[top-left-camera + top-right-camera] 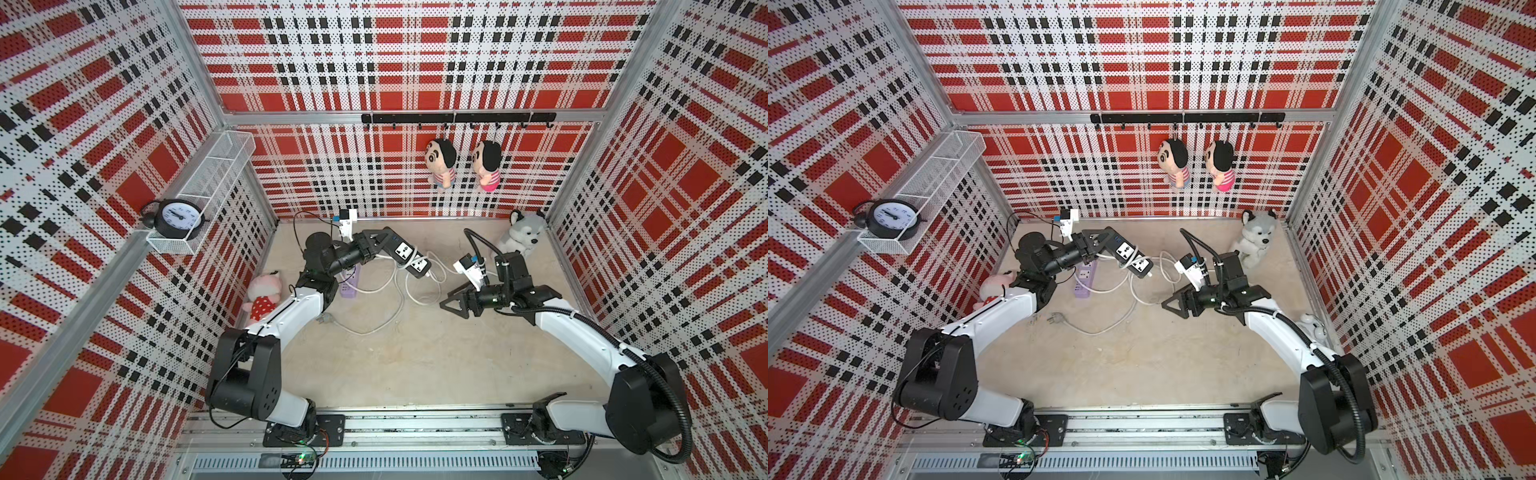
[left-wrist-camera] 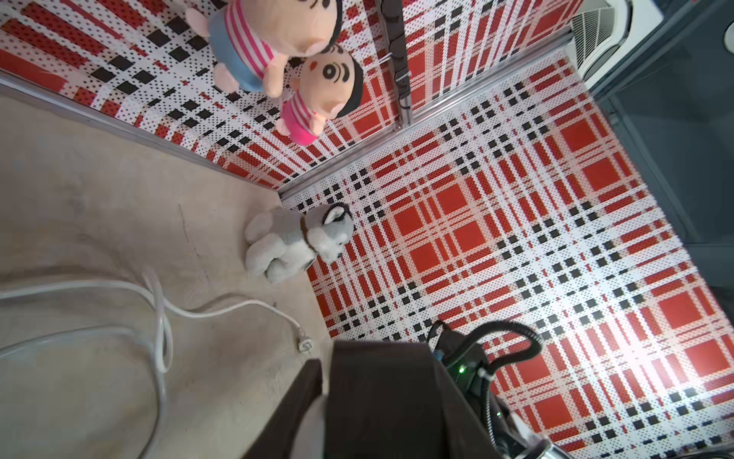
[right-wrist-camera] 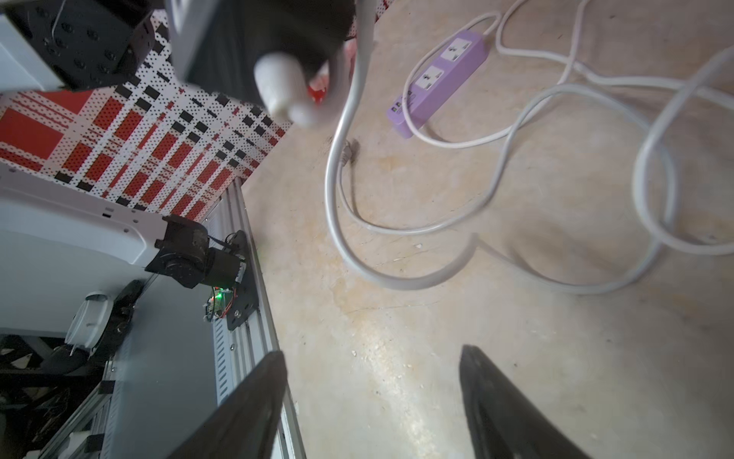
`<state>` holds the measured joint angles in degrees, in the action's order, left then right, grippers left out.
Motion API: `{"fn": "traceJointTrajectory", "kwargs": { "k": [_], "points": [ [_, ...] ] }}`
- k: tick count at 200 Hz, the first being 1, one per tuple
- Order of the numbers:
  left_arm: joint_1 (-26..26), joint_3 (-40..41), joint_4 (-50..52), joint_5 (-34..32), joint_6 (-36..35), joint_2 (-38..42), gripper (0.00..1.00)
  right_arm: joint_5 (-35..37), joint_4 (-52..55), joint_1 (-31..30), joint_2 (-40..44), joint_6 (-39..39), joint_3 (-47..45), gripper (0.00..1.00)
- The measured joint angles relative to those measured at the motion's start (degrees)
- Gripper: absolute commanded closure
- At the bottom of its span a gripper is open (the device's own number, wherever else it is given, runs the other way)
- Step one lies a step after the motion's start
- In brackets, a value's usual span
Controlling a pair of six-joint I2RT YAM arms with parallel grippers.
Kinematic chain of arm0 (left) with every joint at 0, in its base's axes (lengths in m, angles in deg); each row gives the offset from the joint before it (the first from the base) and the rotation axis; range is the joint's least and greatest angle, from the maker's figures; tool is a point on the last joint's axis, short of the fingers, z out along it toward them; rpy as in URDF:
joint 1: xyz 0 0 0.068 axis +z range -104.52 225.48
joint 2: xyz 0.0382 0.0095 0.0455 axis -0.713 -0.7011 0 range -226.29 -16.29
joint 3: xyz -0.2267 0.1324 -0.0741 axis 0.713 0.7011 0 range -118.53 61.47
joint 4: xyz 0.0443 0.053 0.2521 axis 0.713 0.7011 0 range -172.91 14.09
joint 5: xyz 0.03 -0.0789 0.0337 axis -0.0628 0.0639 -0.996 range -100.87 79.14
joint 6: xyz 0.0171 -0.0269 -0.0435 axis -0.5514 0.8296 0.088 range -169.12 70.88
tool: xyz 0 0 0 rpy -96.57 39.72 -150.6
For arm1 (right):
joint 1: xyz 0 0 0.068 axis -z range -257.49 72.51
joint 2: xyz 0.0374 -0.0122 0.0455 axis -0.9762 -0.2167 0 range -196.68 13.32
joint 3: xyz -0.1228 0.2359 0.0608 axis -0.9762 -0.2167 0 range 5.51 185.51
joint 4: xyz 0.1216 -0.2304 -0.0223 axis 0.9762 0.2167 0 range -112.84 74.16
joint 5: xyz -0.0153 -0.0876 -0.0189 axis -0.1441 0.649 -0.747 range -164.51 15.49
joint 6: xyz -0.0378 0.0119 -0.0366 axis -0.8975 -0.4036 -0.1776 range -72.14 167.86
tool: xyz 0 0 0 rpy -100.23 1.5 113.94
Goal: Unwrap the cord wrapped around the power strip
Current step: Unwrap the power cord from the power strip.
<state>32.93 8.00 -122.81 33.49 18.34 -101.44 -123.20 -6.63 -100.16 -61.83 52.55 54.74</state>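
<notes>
The black power strip (image 1: 405,253) with white sockets is lifted above the floor near the back, and my left gripper (image 1: 376,245) is shut on its end. In the left wrist view its dark body (image 2: 381,397) fills the space between the jaws. The white cord (image 1: 417,262) still crosses the strip between the sockets, then drops into loose loops (image 1: 415,293) on the floor. My right gripper (image 1: 451,301) hovers just right of those loops. It is open, and the right wrist view shows only bare floor between its fingers (image 3: 254,401).
A purple power strip (image 1: 349,286) lies on the floor under my left arm, its cord running to a plug (image 1: 324,319). A husky plush (image 1: 519,237) sits in the back right corner. A pink plush (image 1: 264,297) lies by the left wall. Two dolls (image 1: 440,162) hang on the back wall.
</notes>
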Motion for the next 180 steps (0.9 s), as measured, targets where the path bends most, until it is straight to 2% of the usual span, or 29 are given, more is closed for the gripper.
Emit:
{"fn": "traceJointTrajectory", "kwargs": {
  "k": [22,46,92,103,142,149,160,171,180],
  "points": [
    [0.6,0.2,-2.8,0.2,2.7,-0.1,1.00,0.0,-10.0,-3.5,0.2,2.8,-4.7,0.20],
    [0.6,0.2,-4.4,0.5,4.2,-0.1,1.00,1.2,-21.4,-3.8,0.1,5.9,-8.7,0.20],
    [0.6,1.0,-5.6,0.8,5.6,-0.1,1.00,3.5,-37.0,-5.5,-4.5,7.9,-8.3,0.20],
    [0.6,1.1,-5.6,0.8,5.8,-0.1,1.00,2.8,-40.5,-6.3,-6.3,8.7,-8.3,0.16],
    [0.5,1.2,-6.0,0.7,6.2,-0.1,1.00,2.0,-50.7,-8.1,-10.8,10.8,-9.9,0.19],
    [0.5,1.2,-6.1,0.8,6.3,-0.1,1.00,2.1,-51.7,-8.4,-11.8,10.9,-9.6,0.21],
    [0.5,1.2,-6.4,0.8,6.7,0.0,1.00,2.4,-53.0,-8.7,-13.3,11.3,-9.2,0.36],
    [0.5,1.6,-6.8,0.9,6.9,0.2,1.00,2.6,-53.9,-9.0,-14.5,11.7,-8.9,0.46],
    [0.5,2.1,-6.9,0.9,7.0,0.3,1.00,2.9,-54.5,-9.2,-15.1,11.8,-8.7,0.51]
  ]
}}
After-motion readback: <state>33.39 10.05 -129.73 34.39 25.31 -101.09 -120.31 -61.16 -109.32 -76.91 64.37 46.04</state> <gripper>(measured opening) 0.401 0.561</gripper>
